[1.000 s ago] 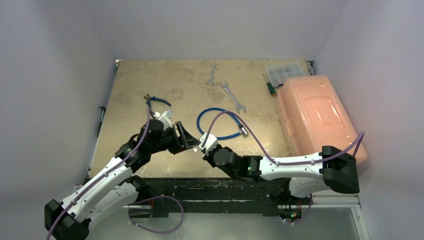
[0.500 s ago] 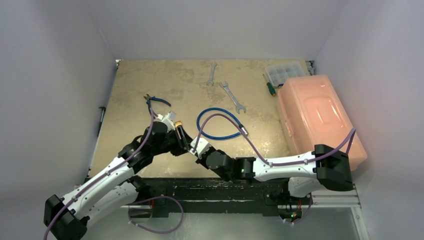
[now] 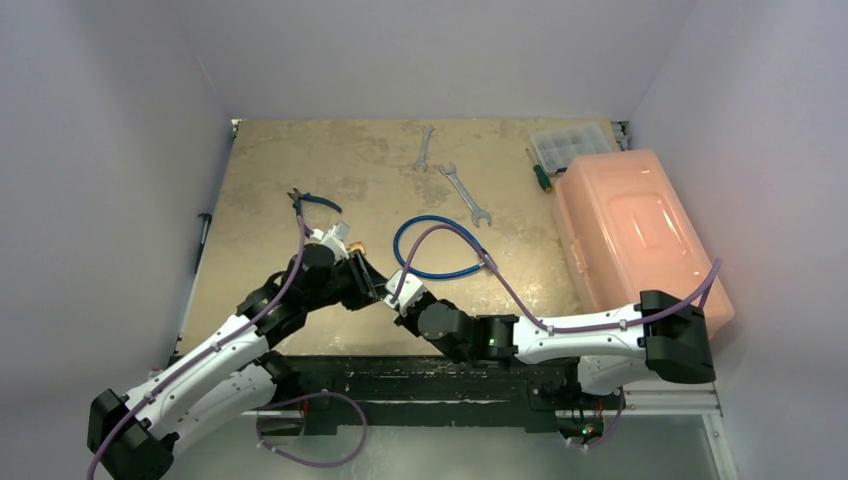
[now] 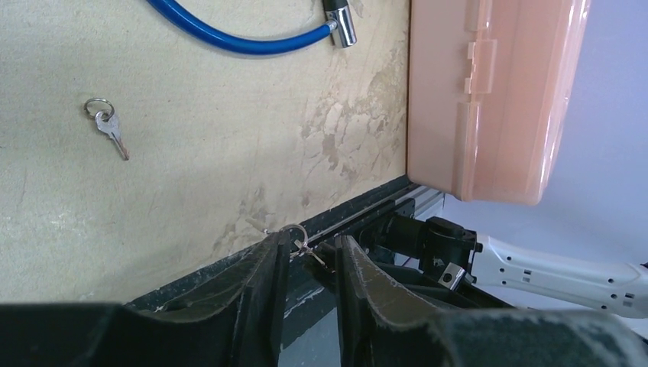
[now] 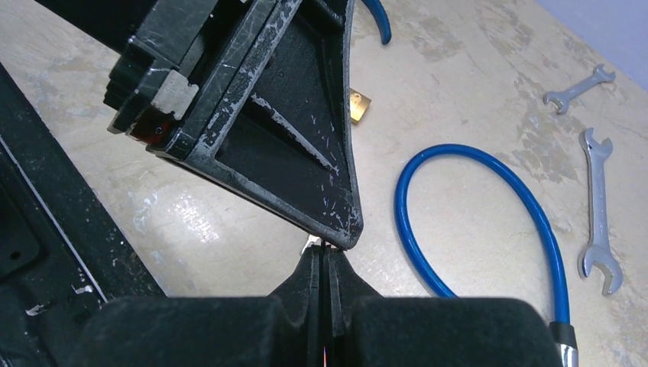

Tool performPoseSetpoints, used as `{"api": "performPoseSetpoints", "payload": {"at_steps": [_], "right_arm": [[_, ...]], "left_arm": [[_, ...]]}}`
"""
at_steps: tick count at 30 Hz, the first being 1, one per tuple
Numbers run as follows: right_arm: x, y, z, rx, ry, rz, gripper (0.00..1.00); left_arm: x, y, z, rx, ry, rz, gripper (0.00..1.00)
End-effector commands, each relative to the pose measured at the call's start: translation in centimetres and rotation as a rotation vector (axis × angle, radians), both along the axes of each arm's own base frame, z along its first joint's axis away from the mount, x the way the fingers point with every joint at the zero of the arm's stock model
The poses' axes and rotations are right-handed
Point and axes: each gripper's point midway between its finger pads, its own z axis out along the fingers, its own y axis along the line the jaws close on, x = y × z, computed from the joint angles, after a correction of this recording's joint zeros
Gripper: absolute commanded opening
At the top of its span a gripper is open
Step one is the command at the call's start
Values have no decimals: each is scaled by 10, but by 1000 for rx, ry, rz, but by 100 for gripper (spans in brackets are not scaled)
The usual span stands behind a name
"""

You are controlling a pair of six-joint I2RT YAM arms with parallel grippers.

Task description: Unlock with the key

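That key (image 4: 309,251) looked tiny, light and slippery, best pinched by its flat head; right claw (image 5: 327,252) clenched it, left claw (image 4: 311,241) sat half-open around it.

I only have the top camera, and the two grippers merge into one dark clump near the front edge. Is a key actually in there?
Observer: Yes. The left wrist view shows a small key on a ring, up in the gap between the jaws of the left gripper, which stand apart.
Operator: So what's holding it up?
Observer: Probably the right gripper. In its own wrist view it is pinched shut, with its tips right against the left gripper.
Operator: Anything else loose that I can't make out?
Observer: A second key on a ring lies flat on the table, apart from the blue cable.
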Motion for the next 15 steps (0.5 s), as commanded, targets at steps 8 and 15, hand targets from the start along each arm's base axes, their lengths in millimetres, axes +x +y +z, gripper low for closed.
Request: {"api": "performPoseSetpoints", "payload": {"at_steps": [8,15], "right_arm": [[3,8,28,103,-32,-22,0],[4,9,28,119,-21,-40,0]], "left_arm": [[0,-8,1,-35,-6,-7,3],[0,-3,-4,-15,11,14,0]]}}
